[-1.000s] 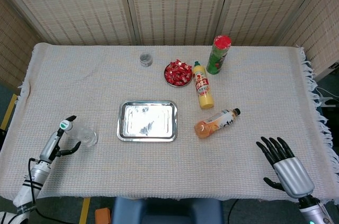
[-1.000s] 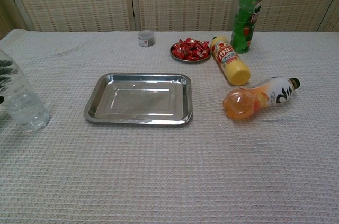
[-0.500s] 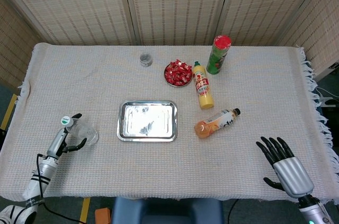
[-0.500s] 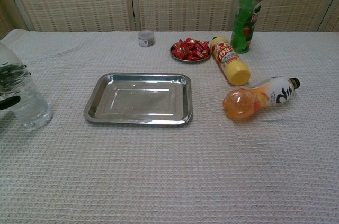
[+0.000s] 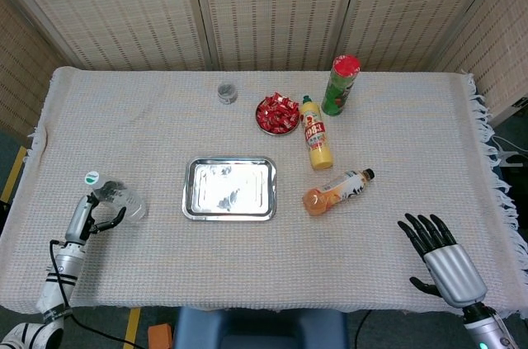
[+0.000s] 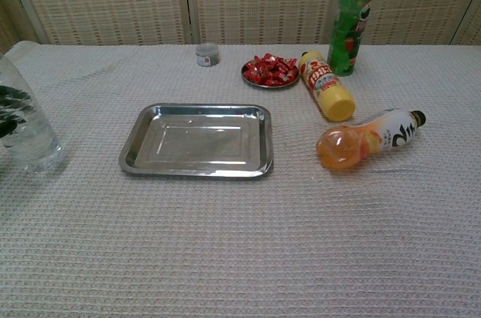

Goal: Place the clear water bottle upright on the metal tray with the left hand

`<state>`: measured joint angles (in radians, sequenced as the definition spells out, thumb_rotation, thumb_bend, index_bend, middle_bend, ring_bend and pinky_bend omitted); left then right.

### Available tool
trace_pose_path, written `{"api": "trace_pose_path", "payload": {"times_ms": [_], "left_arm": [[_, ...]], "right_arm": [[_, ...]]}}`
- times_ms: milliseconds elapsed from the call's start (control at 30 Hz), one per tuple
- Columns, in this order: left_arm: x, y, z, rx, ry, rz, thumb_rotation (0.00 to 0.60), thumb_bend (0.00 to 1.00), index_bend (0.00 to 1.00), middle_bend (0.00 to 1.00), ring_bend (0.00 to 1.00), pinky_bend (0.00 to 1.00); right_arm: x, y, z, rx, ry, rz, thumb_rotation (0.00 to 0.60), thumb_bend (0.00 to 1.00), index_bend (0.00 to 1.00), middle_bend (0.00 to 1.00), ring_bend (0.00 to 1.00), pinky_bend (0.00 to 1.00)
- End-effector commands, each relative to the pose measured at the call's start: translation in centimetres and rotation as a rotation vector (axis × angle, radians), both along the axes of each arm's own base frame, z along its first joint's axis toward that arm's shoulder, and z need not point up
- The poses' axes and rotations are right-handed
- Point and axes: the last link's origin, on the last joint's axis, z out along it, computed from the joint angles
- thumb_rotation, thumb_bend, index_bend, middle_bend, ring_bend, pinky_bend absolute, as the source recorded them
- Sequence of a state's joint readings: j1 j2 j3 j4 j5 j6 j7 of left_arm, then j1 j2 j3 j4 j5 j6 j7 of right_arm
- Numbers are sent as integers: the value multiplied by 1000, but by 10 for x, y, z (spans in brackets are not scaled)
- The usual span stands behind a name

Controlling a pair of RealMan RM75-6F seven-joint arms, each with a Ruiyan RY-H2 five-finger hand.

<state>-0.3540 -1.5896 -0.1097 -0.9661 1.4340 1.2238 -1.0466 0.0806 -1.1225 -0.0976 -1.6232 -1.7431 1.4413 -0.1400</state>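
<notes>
We see the metal tray [image 5: 229,189] at mid-table, well to the right of the clear water bottle [image 5: 120,200], which stands nearly upright near the table's left edge. The left hand [image 5: 89,217] wraps the bottle's near side; the far right hand [image 5: 445,262] is empty, fingers spread.
</notes>
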Motion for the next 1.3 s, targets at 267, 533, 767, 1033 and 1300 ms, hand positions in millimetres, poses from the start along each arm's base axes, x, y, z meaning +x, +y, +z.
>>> {"api": "trace_pose_path", "payload": {"times_ms": [267,533,767,1033,1300], "left_arm": [[-39,14,69,481,162,150,600,567,526,529,374,462],[29,-18,10,236,-38,-69,600,567,498,493,340,447],[71,-31,-17,97,-31,-166,600,565,475,470,313,420],[31,0,15,230,-32,6,600,565,475,468,311,421],[107,-21,65,387,-34,-288,600,564,473,465,308,419]], "right_arm": [[0,1,0,3,1,4,600,0,0,0,0,0],[0,1,-4,16,12,-5,600,0,0,0,0,0],[0,2,-3,30,8,-8,600,0,0,0,0,0],[1,4,-1,24,0,-1,600,0,0,0,0,0],[1,4,-5,46,12,-6,600,0,0,0,0,0]]}}
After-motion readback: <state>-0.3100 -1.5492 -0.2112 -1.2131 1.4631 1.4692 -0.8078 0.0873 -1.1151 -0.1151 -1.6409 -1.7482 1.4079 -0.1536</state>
